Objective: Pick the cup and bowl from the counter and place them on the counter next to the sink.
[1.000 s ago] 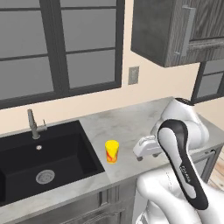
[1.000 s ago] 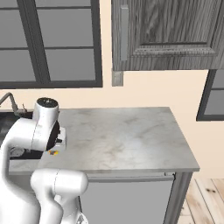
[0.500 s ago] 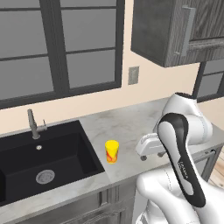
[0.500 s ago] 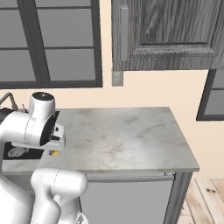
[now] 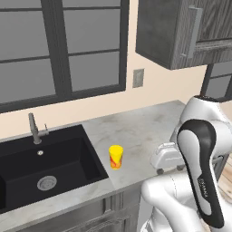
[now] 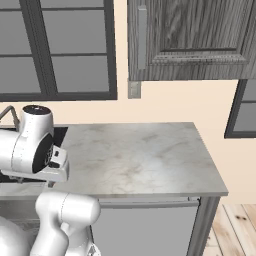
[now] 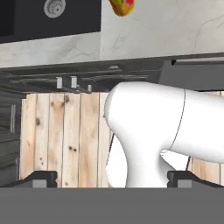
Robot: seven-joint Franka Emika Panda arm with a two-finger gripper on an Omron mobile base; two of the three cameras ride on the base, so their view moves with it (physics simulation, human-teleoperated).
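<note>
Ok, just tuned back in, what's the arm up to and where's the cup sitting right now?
The small yellow cup with the red-orange mark stands upright on the light marbled stone counter, close beside the right edge of the black recessed sink. Nothing is held: the gripper is open and empty, its fingertips spread wide apart in the hand view, which looks down past the counter's front edge to the wooden floor. The white arm is folded up over the counter's right part, away from the cup.
</note>
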